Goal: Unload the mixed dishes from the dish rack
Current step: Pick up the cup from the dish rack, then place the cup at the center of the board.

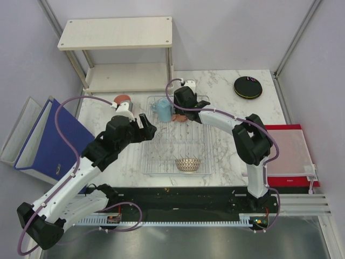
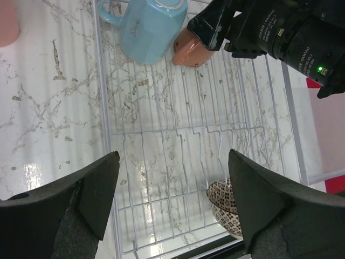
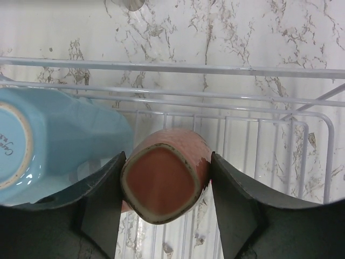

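Observation:
The wire dish rack [image 1: 161, 148] lies in the middle of the marble table. A light blue cup [image 1: 162, 109] lies on its side at the rack's far end, with a salmon pink cup [image 1: 179, 116] beside it. My right gripper [image 1: 181, 109] is shut on the salmon pink cup [image 3: 164, 183], one finger on each side; the blue cup [image 3: 48, 145] is just to its left. A net-patterned bowl [image 1: 187, 164] sits at the rack's near end. My left gripper [image 1: 144, 127] hangs open and empty over the rack's left side [image 2: 108, 162], with the bowl [image 2: 223, 202] by its right finger. No lime green plate is in view.
A black plate [image 1: 248, 87] lies on the table at the back right. A red-brown dish [image 1: 123, 99] sits left of the rack, partly hidden by my left arm. A two-tier wooden shelf [image 1: 116, 32] stands at the back left, a blue binder [image 1: 48, 140] at the left, a red-edged tray [image 1: 288, 148] at the right.

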`<move>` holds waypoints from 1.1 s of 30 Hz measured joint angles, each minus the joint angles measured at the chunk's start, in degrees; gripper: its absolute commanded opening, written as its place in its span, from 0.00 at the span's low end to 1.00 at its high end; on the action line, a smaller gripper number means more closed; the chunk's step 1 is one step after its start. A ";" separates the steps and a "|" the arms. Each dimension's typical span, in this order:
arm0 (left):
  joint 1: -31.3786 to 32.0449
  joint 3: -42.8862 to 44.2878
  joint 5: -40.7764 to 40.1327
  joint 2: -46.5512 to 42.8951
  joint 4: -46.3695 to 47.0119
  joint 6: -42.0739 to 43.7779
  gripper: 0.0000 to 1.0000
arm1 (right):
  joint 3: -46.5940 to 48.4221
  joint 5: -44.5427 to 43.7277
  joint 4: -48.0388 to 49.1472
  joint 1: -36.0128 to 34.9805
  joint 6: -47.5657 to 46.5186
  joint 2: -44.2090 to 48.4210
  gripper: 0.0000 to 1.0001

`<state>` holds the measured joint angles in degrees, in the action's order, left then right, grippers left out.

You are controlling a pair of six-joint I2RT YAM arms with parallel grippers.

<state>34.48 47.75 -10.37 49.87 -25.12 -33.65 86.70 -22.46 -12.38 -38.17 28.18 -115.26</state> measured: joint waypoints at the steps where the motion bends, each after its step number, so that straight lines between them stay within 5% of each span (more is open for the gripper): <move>1: 0.00 0.00 0.00 0.00 0.00 0.00 0.88 | -0.31 -0.11 0.24 0.02 -0.02 0.17 0.00; 10: 0.00 0.07 0.00 0.81 0.00 0.00 0.88 | -9.79 0.79 -3.02 -0.33 -0.35 13.18 0.00; 18: 0.00 2.34 0.35 2.21 1.14 -0.87 0.99 | -15.74 9.75 -0.09 1.11 1.62 33.27 0.00; 25: -1.01 -0.35 6.73 -2.71 10.67 -5.51 0.94 | -36.48 30.99 22.91 10.38 15.02 41.33 0.00; 30: -10.21 -9.97 23.43 -8.90 31.58 -15.43 0.80 | -49.33 43.30 45.35 14.58 30.58 39.56 0.00; 33: -13.44 -13.09 33.20 -4.55 44.00 -22.01 0.79 | -52.22 47.39 61.44 15.58 40.09 35.89 0.00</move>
<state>21.04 34.65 22.83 45.32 18.87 -55.66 34.48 24.93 49.06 -22.59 68.27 -79.37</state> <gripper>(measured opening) 0.797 0.658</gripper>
